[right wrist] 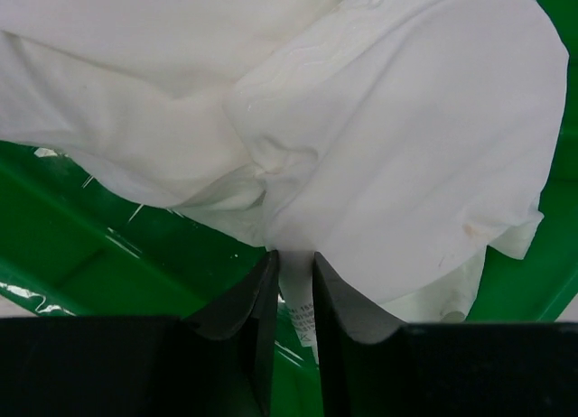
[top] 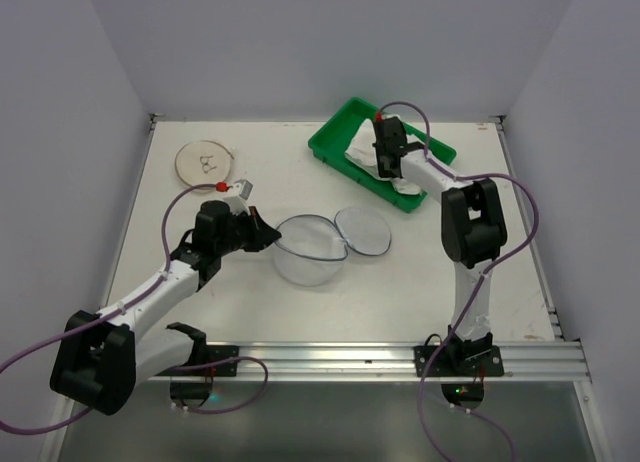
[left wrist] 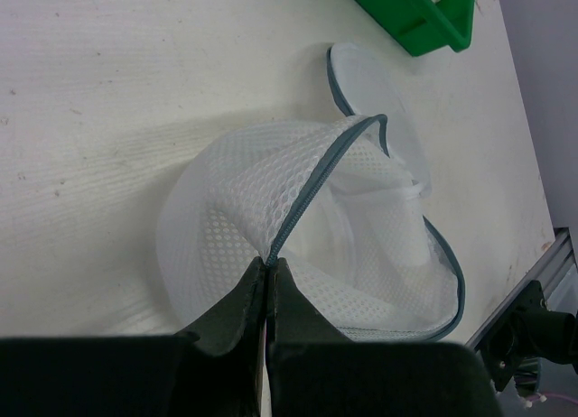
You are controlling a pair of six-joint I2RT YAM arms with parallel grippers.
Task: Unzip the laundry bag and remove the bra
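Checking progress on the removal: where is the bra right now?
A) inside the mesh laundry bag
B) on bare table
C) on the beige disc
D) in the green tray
D: the bra lies in the green tray, pinched by the right gripper; the laundry bag stands open.

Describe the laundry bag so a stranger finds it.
At the table centre, by the left fingers, lies the laundry bag, opened into two round halves. Unlike the beige disc and green tray, it is translucent mesh with a dark rim.

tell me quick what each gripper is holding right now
Left gripper: closed on the rim of the laundry bag.
Right gripper: closed on the bra in the green tray.
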